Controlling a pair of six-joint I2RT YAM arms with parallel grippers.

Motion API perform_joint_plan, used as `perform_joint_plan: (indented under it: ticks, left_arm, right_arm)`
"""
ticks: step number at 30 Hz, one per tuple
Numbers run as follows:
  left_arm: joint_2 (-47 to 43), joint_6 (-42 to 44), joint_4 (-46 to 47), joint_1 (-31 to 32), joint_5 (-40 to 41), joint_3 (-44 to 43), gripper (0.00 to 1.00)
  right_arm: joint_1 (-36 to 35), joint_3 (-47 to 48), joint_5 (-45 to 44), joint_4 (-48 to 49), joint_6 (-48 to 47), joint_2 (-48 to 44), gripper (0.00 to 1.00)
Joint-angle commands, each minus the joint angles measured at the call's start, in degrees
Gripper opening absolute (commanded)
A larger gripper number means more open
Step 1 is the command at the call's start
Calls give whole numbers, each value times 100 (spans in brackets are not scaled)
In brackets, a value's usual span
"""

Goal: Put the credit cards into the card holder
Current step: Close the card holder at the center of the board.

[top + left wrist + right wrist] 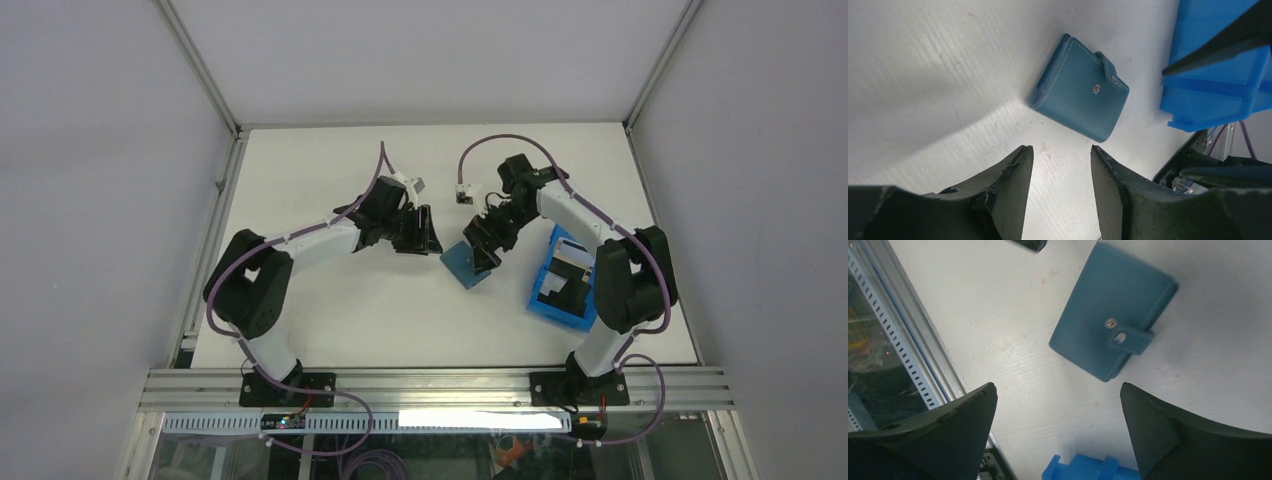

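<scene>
Top external view gives me the white table [330,310] with both arms stretched over its middle. Off to the right of the right claw [485,250] stands the blue bin [548,303], partly covered by that arm. Inside it I make out pale and dark flat shapes, the credit cards [570,262], too small to count.

The card holder [462,268] lies flat on the table directly under the right claw, whose fingers mask part of it from above. On the right wrist camera it is folded shut, lying ahead of the fingertips and touching neither. Those jaws are spread wide and grip nothing. The left claw [1060,150] is parted too and empty, with the holder just beyond its tips.

The snap tab [1129,338] rests beside the button [1109,323], not on it. The pockets inside are hidden from me.
</scene>
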State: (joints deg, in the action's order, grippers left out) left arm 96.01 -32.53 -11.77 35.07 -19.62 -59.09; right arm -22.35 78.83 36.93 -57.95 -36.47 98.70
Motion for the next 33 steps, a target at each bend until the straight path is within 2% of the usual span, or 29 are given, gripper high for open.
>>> perform_joint_plan:
  ticks: [1,5,10,13,16,19,22,26,33]
  left_arm:
    - [505,656,-462,0,-419,-675,48]
    - [1153,764,-810,-7,-708,-1323,44]
    - [1659,560,-896,-9,-856,-1804,38]
    - [1846,455,-994,-6,-887,-1895,29]
    - [1854,280,-873,0,-955,-1699,21]
    - [1667,-8,-492,25,-960,-1231,17]
    - [1312,-357,-56,64,-842,-679,16]
    - [1003,-824,467,133,-719,-120,16]
    - [678,-1117,888,193,-499,244,20]
  right_arm:
    - [-159,-506,-251,751,30,-657,95]
    - [-159,-411,-436,785,253,-398,80]
    - [-138,-368,-446,784,323,-355,77]
    - [-122,-395,-478,775,325,-328,74]
    - [-121,-441,-478,804,314,-325,67]
    - [-113,-422,-540,850,394,-241,58]
    - [-112,-263,-635,754,404,-107,53]
    - [-153,-174,-882,760,391,11,51]
    - [-166,376,-1005,478,92,411,51]
